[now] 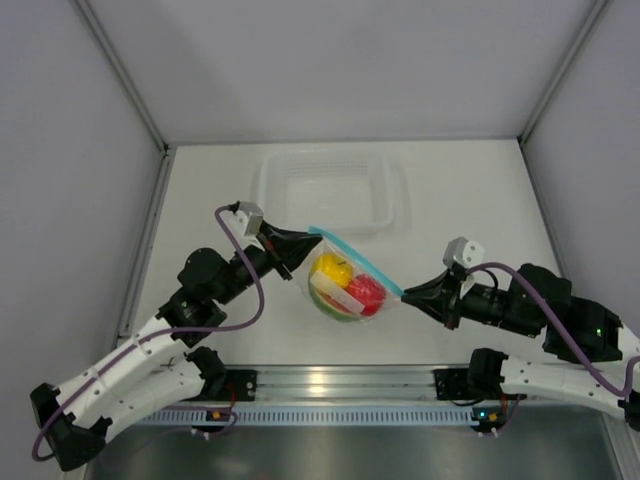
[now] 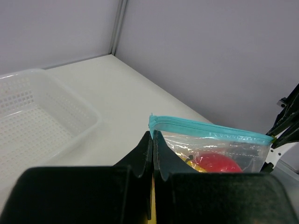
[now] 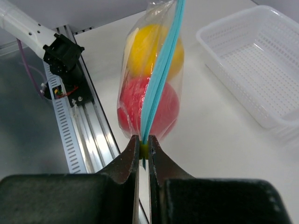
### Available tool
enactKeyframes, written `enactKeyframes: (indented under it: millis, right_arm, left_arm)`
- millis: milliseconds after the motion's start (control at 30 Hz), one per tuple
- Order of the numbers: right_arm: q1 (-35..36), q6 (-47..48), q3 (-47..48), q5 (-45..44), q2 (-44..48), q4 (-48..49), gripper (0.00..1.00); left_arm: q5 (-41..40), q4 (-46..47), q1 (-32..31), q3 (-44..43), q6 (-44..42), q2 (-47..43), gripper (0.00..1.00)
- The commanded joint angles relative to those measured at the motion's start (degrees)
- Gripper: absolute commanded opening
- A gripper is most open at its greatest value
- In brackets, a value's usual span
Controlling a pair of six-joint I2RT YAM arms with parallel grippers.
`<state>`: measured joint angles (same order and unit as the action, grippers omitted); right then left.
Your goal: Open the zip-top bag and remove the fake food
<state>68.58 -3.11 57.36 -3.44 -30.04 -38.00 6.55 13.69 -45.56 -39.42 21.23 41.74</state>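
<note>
From above, I see the bag (image 1: 345, 285) strung between both grippers, food (image 1: 333, 270) inside, on the near side of the tray (image 1: 325, 190). Left wrist: my left gripper (image 2: 153, 137) pinches the bag's left corner. Right wrist: my right gripper (image 3: 144, 143) pinches the zip strip (image 3: 161, 70) at its end, and the bag hangs just beyond the fingertips.

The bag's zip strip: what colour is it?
Light blue-teal; the zip strip shows best in the right wrist view.
</note>
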Motion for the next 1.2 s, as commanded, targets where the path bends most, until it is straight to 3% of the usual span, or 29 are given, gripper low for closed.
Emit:
enactKeyframes:
  millis: [0, 67, 100, 200, 333, 467, 533, 767, 1167]
  right_arm:
    - [-0.02, -1.81, -1.02, 1.51, 1.57, -4.37, 0.0]
    - [-0.11, -1.98, -1.64, 2.73, 1.04, -3.23, 0.05]
    - [-0.02, -2.16, -1.81, 3.09, 0.86, -2.27, 0.15]
    - [-0.11, -2.95, -1.38, 2.92, -0.1, -1.64, 0.32]
    - [-0.11, -3.47, -0.94, -0.24, 0.07, -1.38, 0.41]
    - [-0.11, -4.88, -0.94, -5.16, -0.01, 0.37, 0.41]
    - [-0.11, -5.32, -1.29, -7.1, -0.1, 1.34, 0.41]
    - [-0.11, -5.23, -2.78, 1.41, -2.82, 5.12, 0.45]
    - [-0.02, -4.44, -6.21, 6.34, -3.62, 8.55, 0.41]
  left_arm:
    - [-0.46, 3.44, 1.35, -0.31, -0.58, 0.36, 0.0]
    - [6.25, 5.98, 1.35, 0.04, -0.49, 1.24, 0.0]
    - [12.03, 9.04, 1.35, 1.0, -0.32, 1.42, 0.0]
    - [18.66, 13.54, 1.26, 2.5, 0.39, 1.07, 0.0]
    - [26.75, 15.49, 1.26, 2.6, -0.4, 0.89, 0.0]
    - [40.18, 17.33, 1.26, 1.98, -0.76, 1.94, 0.0]
    - [42.31, 17.33, 1.26, 1.63, -0.76, 2.3, 0.0]
    - [39.95, 17.33, 1.26, 0.75, 1.09, 5.19, 0.0]
    - [51.09, 17.24, 1.18, -0.22, -1.72, 6.34, 0.0]
